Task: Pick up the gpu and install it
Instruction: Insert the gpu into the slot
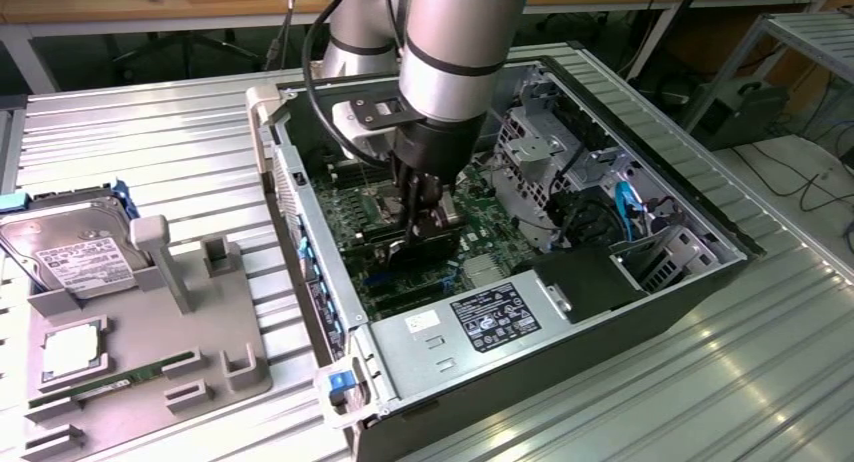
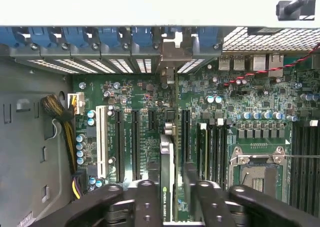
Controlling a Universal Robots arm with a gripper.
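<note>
The gpu [image 2: 166, 177] is seen edge-on in the wrist view, upright between the black fingers [image 2: 142, 202] of the gripper [image 2: 167, 199], whose jaws are closing on the card from both sides. The card is positioned just above the green motherboard [image 2: 240, 102], in line with the long black expansion slots [image 2: 134, 144] and pointing toward the bracket openings at the rear wall of the case, where a row of blue clips [image 2: 100, 37] is fitted. In the exterior view the gripper [image 1: 424, 217] is lowered deep inside the open computer case [image 1: 694, 282], which is laid on its side on a ribbed metal desk [image 1: 147, 132]. A power supply [image 1: 494, 317] with a printed label is mounted at the near end of the case. To the exterior view's left, a grey parts tray [image 1: 147, 372] is placed on the desk, with a silver hard drive [image 1: 67, 252], a processor [image 1: 74, 350] and a green memory stick [image 1: 127, 380] set in it. Wooden benches and cables are seen in the room behind.
</note>
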